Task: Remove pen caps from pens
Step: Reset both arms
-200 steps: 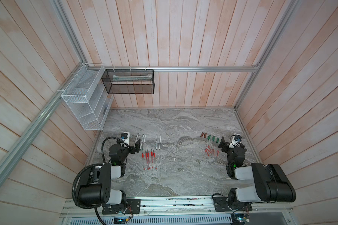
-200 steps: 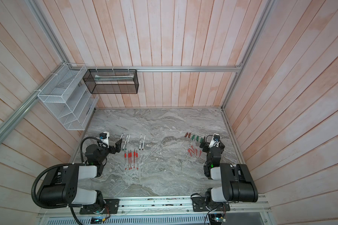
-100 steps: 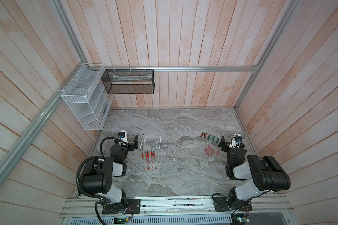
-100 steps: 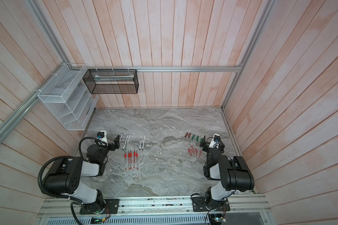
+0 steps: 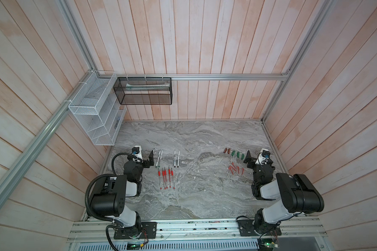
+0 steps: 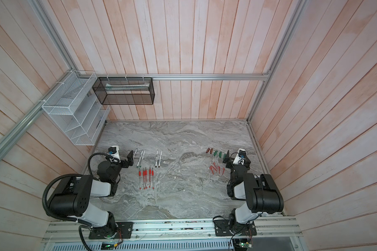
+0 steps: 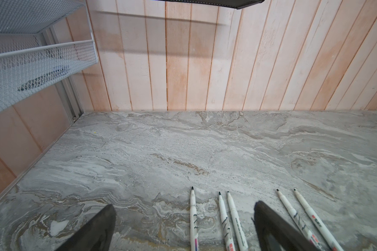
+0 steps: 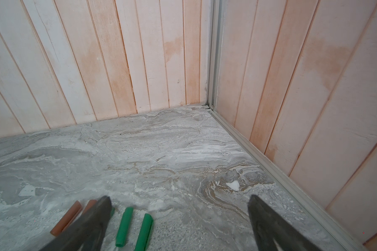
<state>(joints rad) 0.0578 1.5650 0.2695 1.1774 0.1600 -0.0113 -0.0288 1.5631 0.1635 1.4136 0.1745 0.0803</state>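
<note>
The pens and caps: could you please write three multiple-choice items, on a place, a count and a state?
1. The green caps lie: A. by the right gripper; B. in a basket; C. among the red pens.
2. White markers on the table: A. three; B. five; C. eight.
3. Those markers are: A. capped; B. uncapped; C. held in jaws.
Answers: 1 A, the right wrist view shows them beside its jaws; 2 B, the left wrist view shows five; 3 B, dark tips are bare.
</note>
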